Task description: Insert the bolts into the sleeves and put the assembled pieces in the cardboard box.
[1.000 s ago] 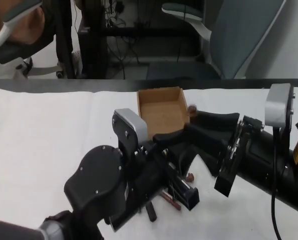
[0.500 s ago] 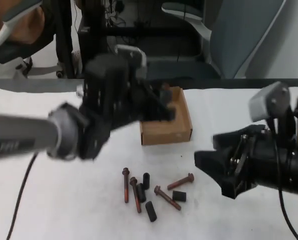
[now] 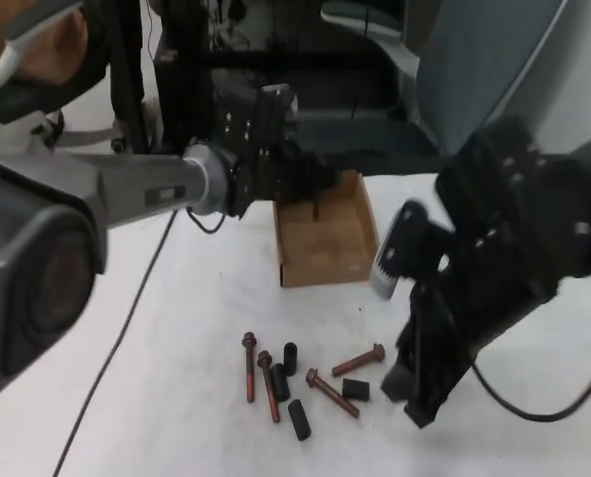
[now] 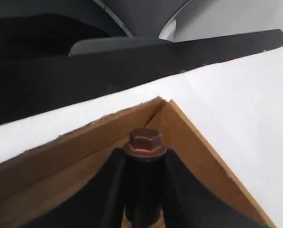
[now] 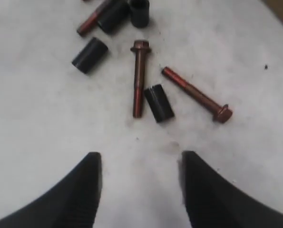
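Left gripper [image 4: 144,159] is over the box [image 4: 193,142], close to its far corner. Its fingers [image 4: 108,187] are clamped on a black sleeve [image 4: 143,194] with a bolt [image 4: 144,141] seated in it, hex head sticking out the top. Can't tell whether the piece touches the box floor. From the high view that arm reaches in from the left, wrist above the far side of the box. Right gripper [image 5: 141,164] hangs over the bench [image 5: 36,118], pointing down at bare cloth just short of the loose parts, fingers [image 5: 86,190] spread wide, holding nothing. The loose parts sit in front of the box, apart from it: four loose bolts [image 3: 248,366] and four loose sleeves [image 3: 299,419], none mated. Nearest the right gripper is a near bolt [image 5: 138,78] with a short sleeve [image 5: 159,102] touching its tip end. A second bolt [image 5: 197,95] lies just beside them, angled away. A lone sleeve [image 5: 89,55] lies past those, apart from the rest. Two more sleeves sit with another bolt farther off.
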Controlling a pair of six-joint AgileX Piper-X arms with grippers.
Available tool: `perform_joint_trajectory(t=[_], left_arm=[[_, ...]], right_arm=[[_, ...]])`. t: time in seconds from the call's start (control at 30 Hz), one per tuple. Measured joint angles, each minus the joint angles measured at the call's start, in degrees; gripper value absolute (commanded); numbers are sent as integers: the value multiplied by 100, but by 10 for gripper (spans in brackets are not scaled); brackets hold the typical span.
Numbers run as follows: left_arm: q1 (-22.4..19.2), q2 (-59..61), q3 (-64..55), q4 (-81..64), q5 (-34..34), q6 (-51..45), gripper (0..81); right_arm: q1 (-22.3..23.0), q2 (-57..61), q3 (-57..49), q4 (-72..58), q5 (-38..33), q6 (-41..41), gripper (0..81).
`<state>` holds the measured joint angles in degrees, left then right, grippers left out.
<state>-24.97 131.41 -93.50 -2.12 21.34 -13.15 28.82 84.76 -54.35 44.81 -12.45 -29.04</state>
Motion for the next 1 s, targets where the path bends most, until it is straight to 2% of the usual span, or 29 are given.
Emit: perform_joint_trajectory(t=[0.1, 0.4, 0.53, 0.67, 0.73, 0.87, 1.0], left_arm=[[0, 109, -71, 52, 139, -42, 700], [209, -178, -96, 255, 598, -81, 700], [567, -645, -96, 839, 877, 14, 700], [1008, -1145, -105, 1747, 1192, 508, 700], [1214, -1307, -122, 2230, 1234, 833, 700], [1633, -1500, -126, 2994, 1277, 1436, 700], [1989, -1540, -132, 3431, 1517, 1637, 700]], right_arm=[[31, 299, -15, 133, 61, -203, 480], [529, 791, -21, -286, 61, -630, 480], [721, 832, -40, -689, 261, -882, 480], [735, 935, -63, -886, 674, -1384, 480], [735, 1011, -63, -934, 894, -1627, 454], [735, 1166, -63, -1075, 1084, -1968, 333], [735, 1337, -63, -1276, 1118, -2152, 332]])
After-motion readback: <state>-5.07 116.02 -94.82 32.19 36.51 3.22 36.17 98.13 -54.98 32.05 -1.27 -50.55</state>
